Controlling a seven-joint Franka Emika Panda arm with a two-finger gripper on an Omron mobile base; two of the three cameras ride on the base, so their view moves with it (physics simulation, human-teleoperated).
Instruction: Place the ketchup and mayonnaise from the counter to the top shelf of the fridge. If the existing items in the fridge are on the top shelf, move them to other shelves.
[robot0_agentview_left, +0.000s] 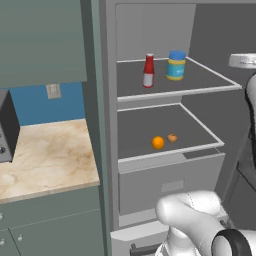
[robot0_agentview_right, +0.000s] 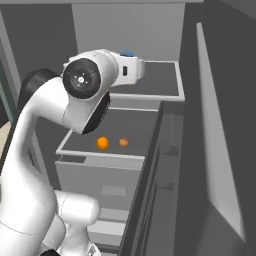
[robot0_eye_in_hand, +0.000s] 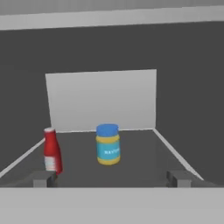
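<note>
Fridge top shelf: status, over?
Hand open, empty, facing the top shelf. Ketchup and mayonnaise upright on it, apart. Orange fruit and brown lump on lower shelf. Nothing in the way.

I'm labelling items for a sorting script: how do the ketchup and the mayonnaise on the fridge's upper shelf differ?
The ketchup is a slim red bottle with a white cap; the mayonnaise is a squat, wider jar with a blue lid, blue label and pale yellow body. In the left base view the ketchup stands left of the mayonnaise, a gap between them. Both stand upright on the top shelf, untouched by the gripper.
</note>
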